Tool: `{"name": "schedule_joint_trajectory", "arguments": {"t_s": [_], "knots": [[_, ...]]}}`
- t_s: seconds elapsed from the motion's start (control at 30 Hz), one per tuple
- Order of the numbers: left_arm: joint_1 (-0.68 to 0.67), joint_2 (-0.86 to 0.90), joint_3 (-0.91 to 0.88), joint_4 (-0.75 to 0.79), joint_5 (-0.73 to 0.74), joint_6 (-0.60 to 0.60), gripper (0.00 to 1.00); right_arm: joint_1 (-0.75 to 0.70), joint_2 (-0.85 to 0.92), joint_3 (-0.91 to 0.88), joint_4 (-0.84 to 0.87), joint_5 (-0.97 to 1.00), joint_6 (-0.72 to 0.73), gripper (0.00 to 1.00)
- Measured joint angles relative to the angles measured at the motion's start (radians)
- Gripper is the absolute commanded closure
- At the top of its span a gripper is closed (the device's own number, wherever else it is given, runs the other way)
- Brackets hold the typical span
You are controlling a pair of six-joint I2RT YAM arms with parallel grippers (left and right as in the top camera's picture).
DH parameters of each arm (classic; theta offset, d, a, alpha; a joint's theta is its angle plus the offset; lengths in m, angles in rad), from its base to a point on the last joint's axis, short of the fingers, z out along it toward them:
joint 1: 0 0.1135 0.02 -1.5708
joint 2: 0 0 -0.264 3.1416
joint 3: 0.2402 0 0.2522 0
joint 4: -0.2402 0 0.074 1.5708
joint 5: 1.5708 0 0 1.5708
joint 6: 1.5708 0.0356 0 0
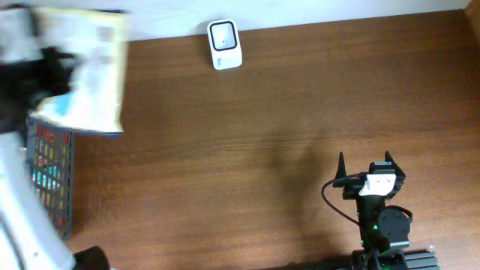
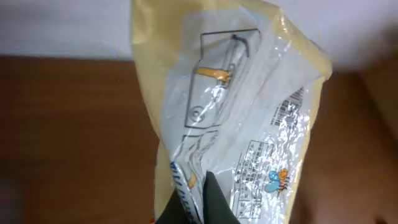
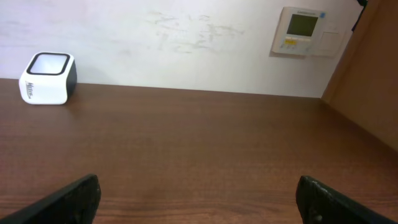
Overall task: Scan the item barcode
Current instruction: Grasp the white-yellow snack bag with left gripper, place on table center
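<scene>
The item is a yellow and clear plastic packet [image 1: 86,71] with printed text and a small bee picture, held up blurred at the far left of the overhead view. My left gripper [image 2: 202,200] is shut on its lower edge, and the packet [image 2: 236,106] fills the left wrist view. A barcode [image 2: 288,111] shows near the packet's right edge. The white scanner [image 1: 224,45] with a dark window stands at the back of the table, well right of the packet. My right gripper [image 1: 365,161] rests open near the front right, holding nothing; the scanner [image 3: 48,78] lies far ahead to its left.
A dark wire basket [image 1: 52,176] with colourful items sits at the left edge below the packet. The brown table [image 1: 247,150] runs back to a white wall. A wall thermostat [image 3: 301,30] and a wooden panel [image 3: 373,87] show in the right wrist view.
</scene>
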Motion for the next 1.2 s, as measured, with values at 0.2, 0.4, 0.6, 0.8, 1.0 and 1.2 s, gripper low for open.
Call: {"name": "schedule_joint_trajectory", "arguments": {"t_s": [0.2,0.4,0.6,0.8,1.0,1.2], "knots": [[-0.447,0.075,-0.34,0.243,-0.103,-0.071,1.0,0.0,0.0,0.0,0.0,0.0,0.0,0.02],[-0.673,0.277,-0.556,0.483,-0.232,-0.371,1.0,0.0,0.0,0.0,0.0,0.0,0.0,0.02],[-0.728,0.407,-0.562,0.518,-0.349,-0.527,0.01,0.0,0.0,0.0,0.0,0.0,-0.001,0.02],[-0.631,0.318,-0.383,0.438,-0.412,-0.46,0.01,0.0,0.0,0.0,0.0,0.0,0.0,0.02],[-0.253,-0.02,-0.167,0.323,-0.576,-0.35,0.01,0.0,0.0,0.0,0.0,0.0,0.0,0.02],[0.321,-0.105,-0.174,0.11,-0.645,-0.457,0.01,0.0,0.0,0.0,0.0,0.0,-0.001,0.02]]}}
